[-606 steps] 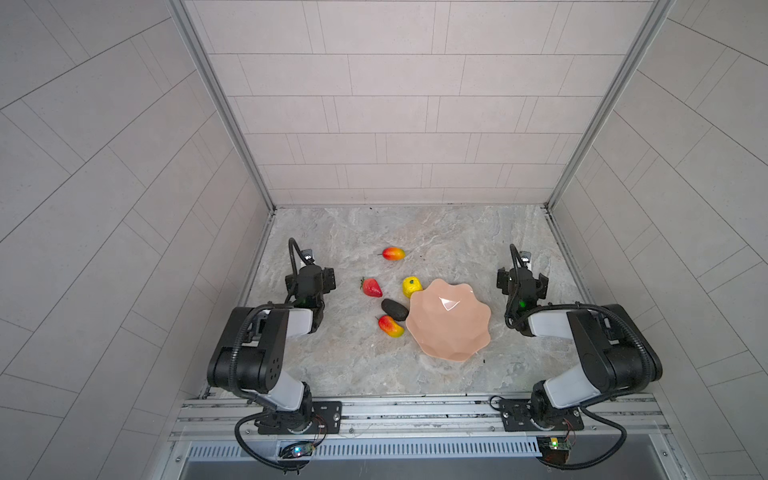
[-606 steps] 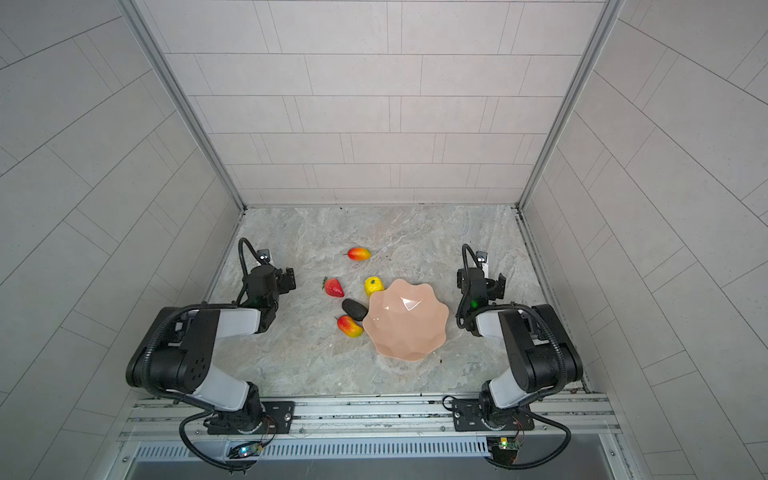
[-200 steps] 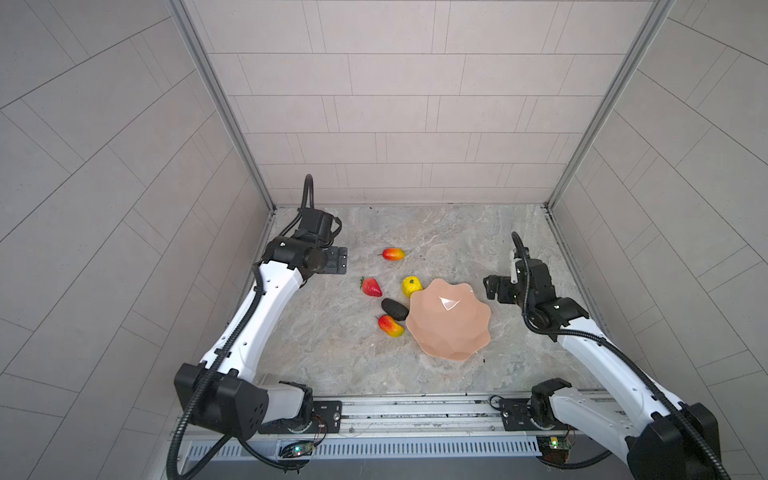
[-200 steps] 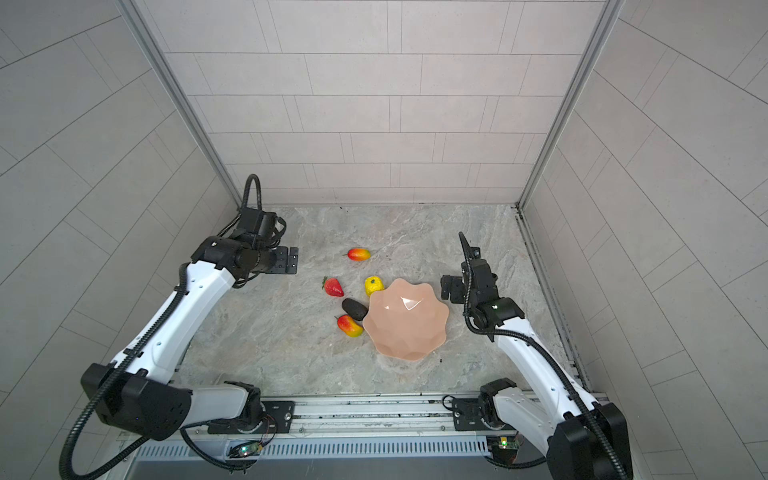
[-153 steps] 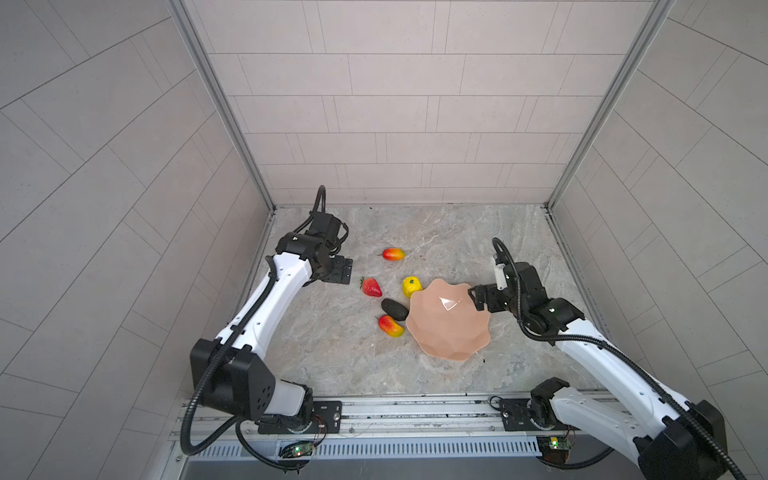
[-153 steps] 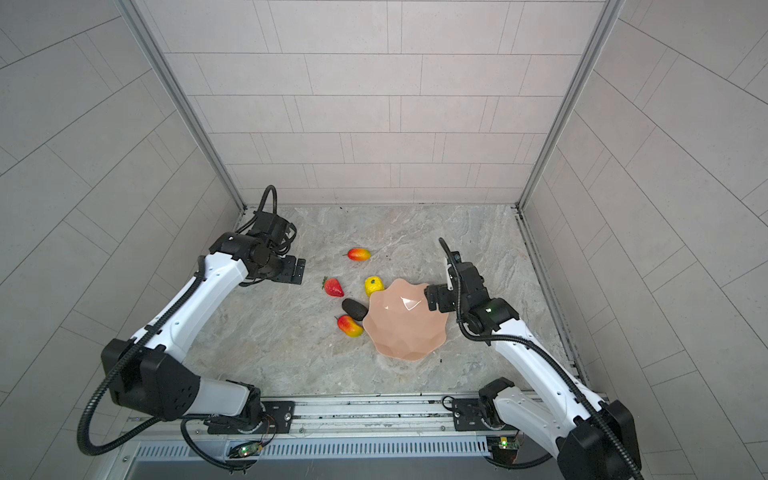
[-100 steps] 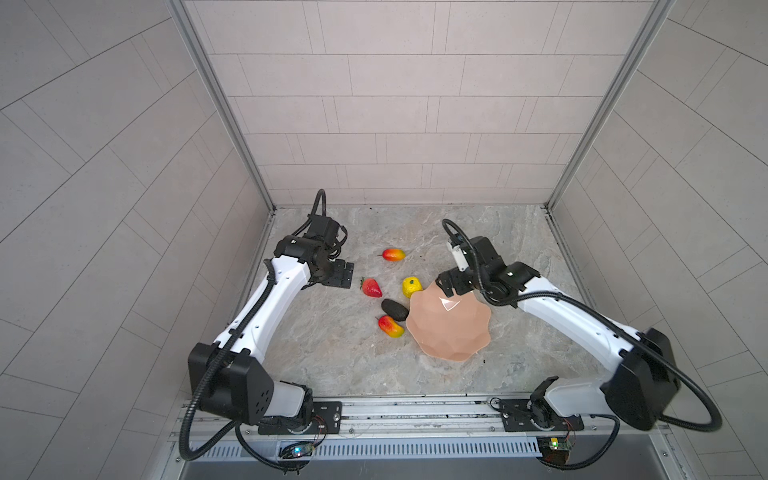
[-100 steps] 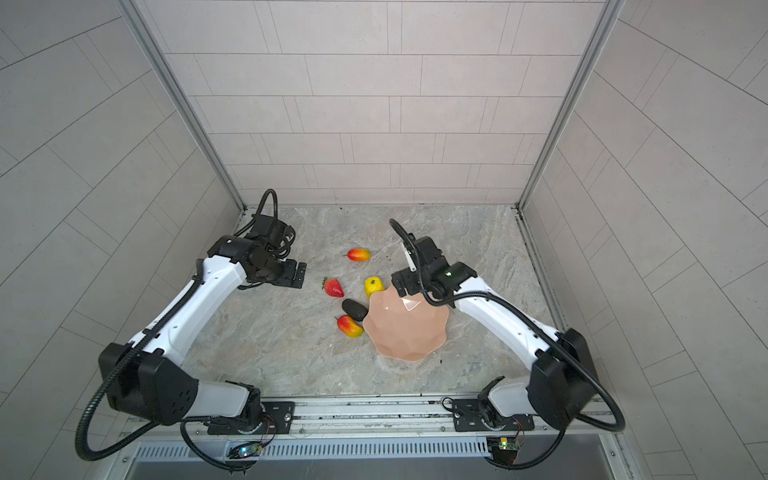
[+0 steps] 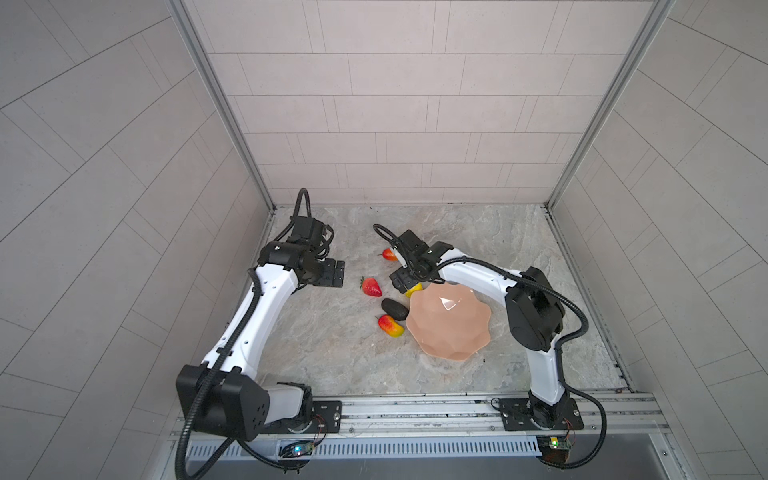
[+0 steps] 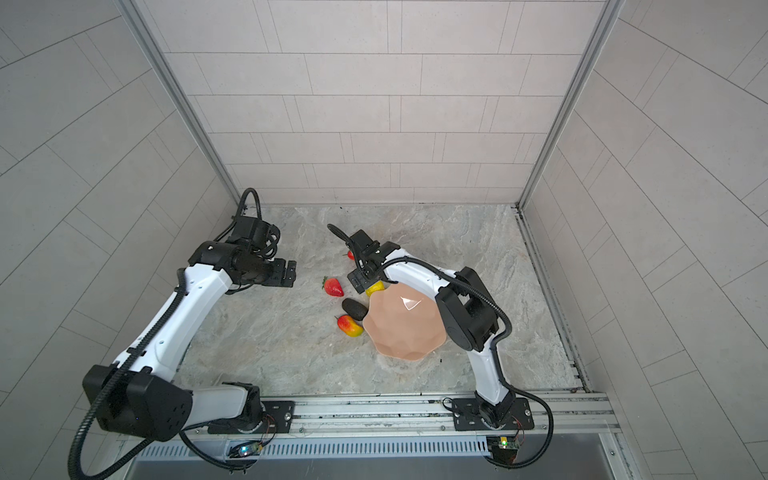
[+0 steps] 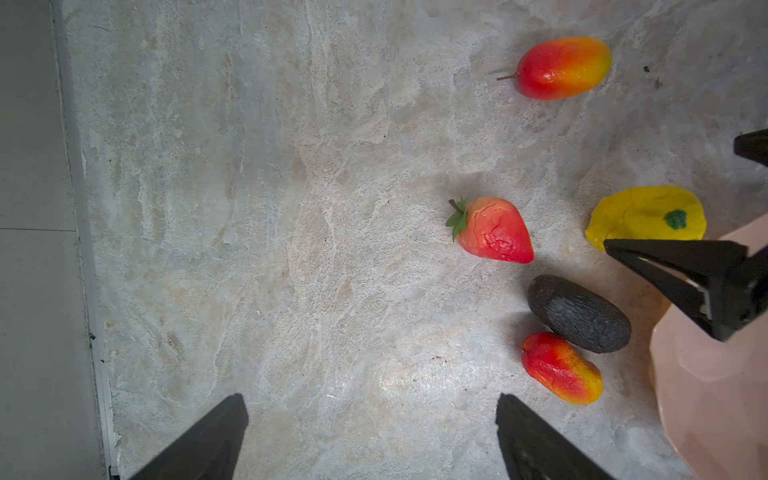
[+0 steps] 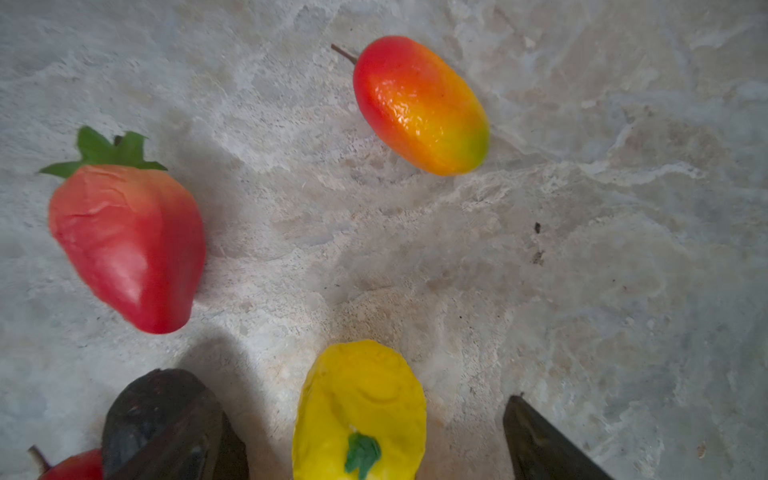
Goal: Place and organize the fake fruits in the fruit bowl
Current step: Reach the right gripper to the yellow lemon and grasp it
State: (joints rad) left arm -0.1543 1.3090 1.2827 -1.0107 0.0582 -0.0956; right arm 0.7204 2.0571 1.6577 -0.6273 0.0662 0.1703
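Observation:
The peach-pink fruit bowl [image 9: 449, 328] [image 10: 405, 328] holds nothing. All the fake fruits lie on the stone table to its left. My right gripper [image 9: 405, 282] [image 12: 370, 415] is open and straddles the yellow fruit [image 12: 361, 411] [image 9: 414, 289] at the bowl's far-left rim, with gaps on both sides. The dark avocado [image 9: 394, 308] [image 12: 153, 411] lies just beside one finger. The strawberry [image 9: 371, 286] [image 11: 492, 230], a near mango [image 9: 390, 325] [image 11: 561, 368] and a far mango [image 12: 419, 106] [image 11: 563, 68] lie around it. My left gripper [image 9: 332, 274] [image 11: 370, 399] is open and empty over bare table left of the strawberry.
Tiled walls close in the table on three sides, and the left wall's foot [image 11: 33, 249] runs near my left gripper. A metal rail [image 9: 415, 411] with both arm bases lines the front edge. The right arm's forearm [image 9: 478, 274] spans above the bowl's far rim.
Both arms have risen from their folded rest. The right arm swung from right of the bowl across to the yellow fruit. The left gripper has stayed left of the strawberry.

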